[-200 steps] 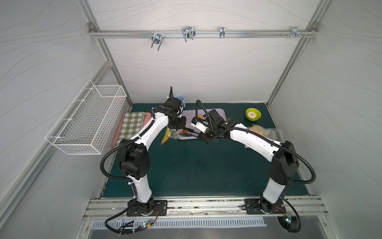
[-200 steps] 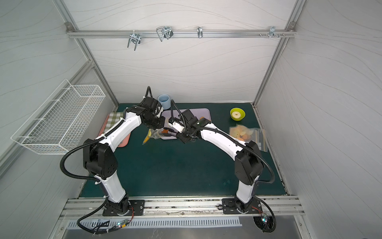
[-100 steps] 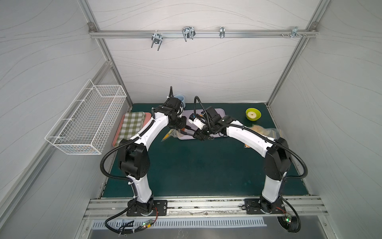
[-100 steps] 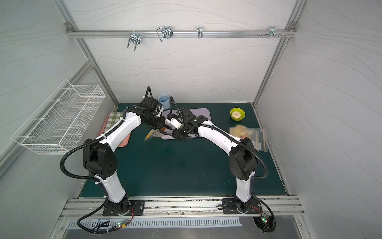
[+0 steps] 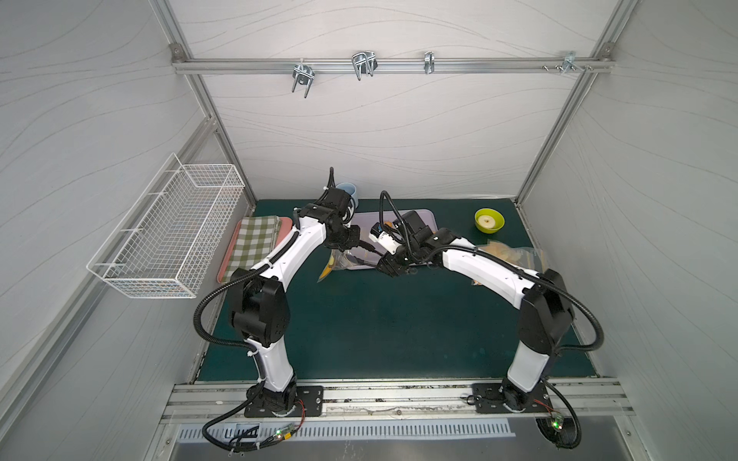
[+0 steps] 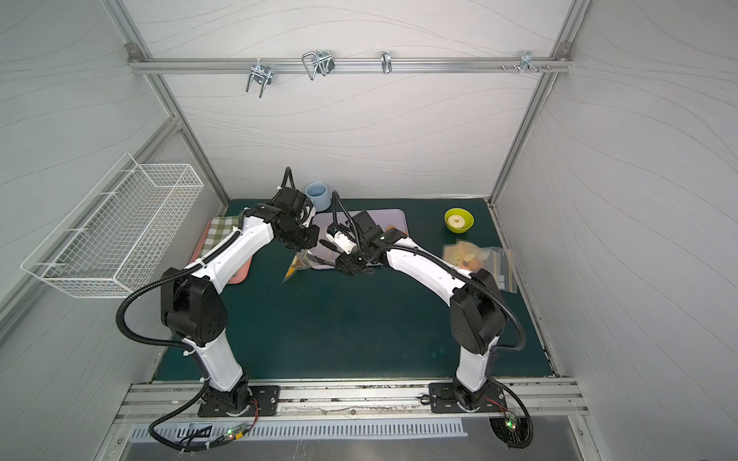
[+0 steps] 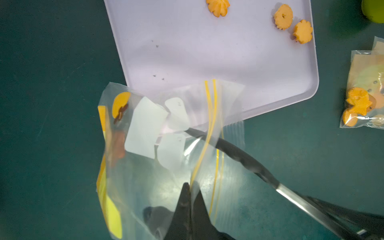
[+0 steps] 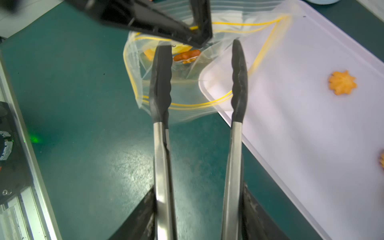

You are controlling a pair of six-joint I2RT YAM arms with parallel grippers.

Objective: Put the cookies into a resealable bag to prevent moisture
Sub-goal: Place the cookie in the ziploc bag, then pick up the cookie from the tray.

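Observation:
My left gripper is shut on the rim of the clear resealable bag with yellow zip lines and holds its mouth up beside the lilac tray. My right gripper grips metal tongs. Their black tips are spread apart, empty, at the bag's mouth. Inside the bag lie an orange cookie and a brown one. Three orange cookies remain on the tray. Both top views show the two grippers meeting at the bag, at the tray's front left corner.
A second bag holding cookies lies to the right, behind it a green bowl. A blue cup stands behind the tray. A checked cloth lies on a pink board at the left, a wire basket hangs on the left wall.
The right arm has kept the tongs at the bag's mouth and the tongs have spread wider. The left gripper has kept hold of the bag.

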